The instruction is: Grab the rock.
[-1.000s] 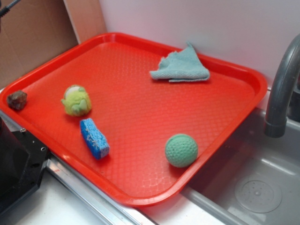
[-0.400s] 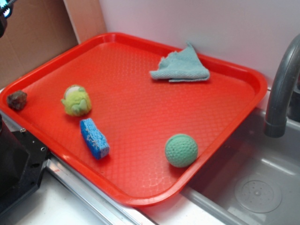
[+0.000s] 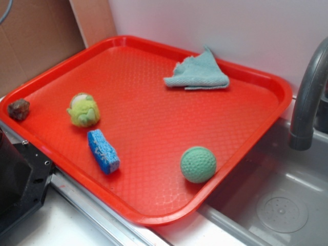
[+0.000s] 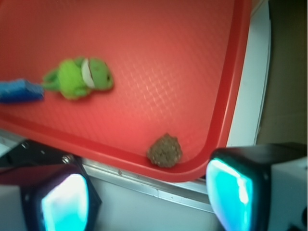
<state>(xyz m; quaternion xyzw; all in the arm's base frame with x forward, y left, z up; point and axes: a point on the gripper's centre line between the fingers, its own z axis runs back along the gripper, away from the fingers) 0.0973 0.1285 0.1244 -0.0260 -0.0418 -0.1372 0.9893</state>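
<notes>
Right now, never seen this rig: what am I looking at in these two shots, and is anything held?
It is a small robot arm working over a red plastic tray beside a grey sink. The exterior view looks down from outside; only the arm's black base and a bit of cable show at the left edge of that shot. The wrist view looks down past the open gripper, whose two fingers glow cyan at the bottom. On the tray lie a small lumpy brown rock in one corner, a fuzzy yellow-green stuffed animal, a blue sponge, a green dimpled ball and a folded teal cloth. Nothing is held.
</notes>
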